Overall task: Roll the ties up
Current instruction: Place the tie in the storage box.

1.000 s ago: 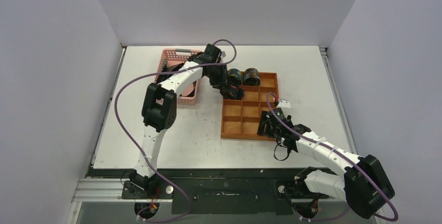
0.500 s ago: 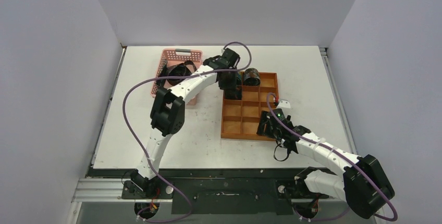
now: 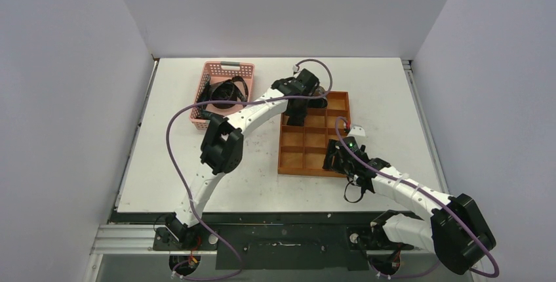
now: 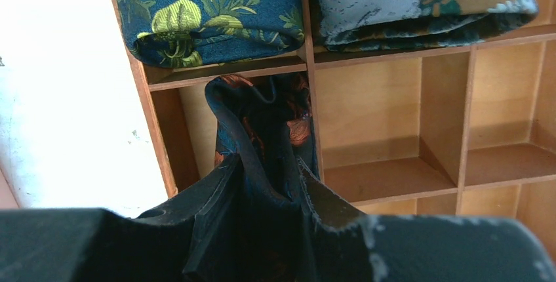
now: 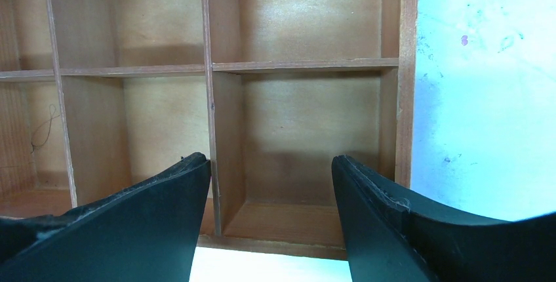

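arms (image 3: 252, 106): white, black joints | cables (image 3: 169, 136): purple | left claw (image 4: 269, 170), right claw (image 5: 272, 170): black

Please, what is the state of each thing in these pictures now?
tray, mostly empty
left gripper, shut on the held tie
held tie, rolled, over a tray compartment
green-leaf tie, rolled, in a compartment
grey-orange tie, rolled, in the next compartment
right gripper, open, empty
basket, dark fabric inside

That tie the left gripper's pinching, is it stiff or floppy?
Probably floppy: the tie creases and sags where it is pinched in the left gripper. Likely light, since it looks like thin fabric. It may unroll once released, because its folds look loose.
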Robot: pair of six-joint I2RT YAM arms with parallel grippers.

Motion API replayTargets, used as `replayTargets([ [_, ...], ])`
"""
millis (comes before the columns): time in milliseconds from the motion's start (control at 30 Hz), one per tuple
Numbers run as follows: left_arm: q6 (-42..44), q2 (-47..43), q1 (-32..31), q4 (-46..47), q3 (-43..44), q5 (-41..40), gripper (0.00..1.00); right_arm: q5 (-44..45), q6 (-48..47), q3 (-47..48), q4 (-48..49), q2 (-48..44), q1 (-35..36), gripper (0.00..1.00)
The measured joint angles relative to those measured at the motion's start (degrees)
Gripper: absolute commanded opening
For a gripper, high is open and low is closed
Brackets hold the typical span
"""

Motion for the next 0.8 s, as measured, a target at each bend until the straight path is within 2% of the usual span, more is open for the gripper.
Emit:
replayTargets([
  [133,0.11,1.46,0.09,-0.28,0.98,-0.5,0.03,-0.09,0.02,0.0,0.0,0.0,0.0,0.68],
  [333,0.9,2.93,0.35,-0.28,1.66,-0.37,0.34,-0.2,0.02,-0.02,-0.04,0.0,0.0,0.7],
  [667,2.91,-0.59,1.64,2.4,-3.78,3.02,0.66,-0.26,0.02,-0.02,-0.02,-0.02,0.0,0.71],
  [800,3.26,-2.56,1.62,2.69,-5.97,4.76,0.75,-0.37,0.0,-0.02,-0.04,-0.13,0.0,0.71],
])
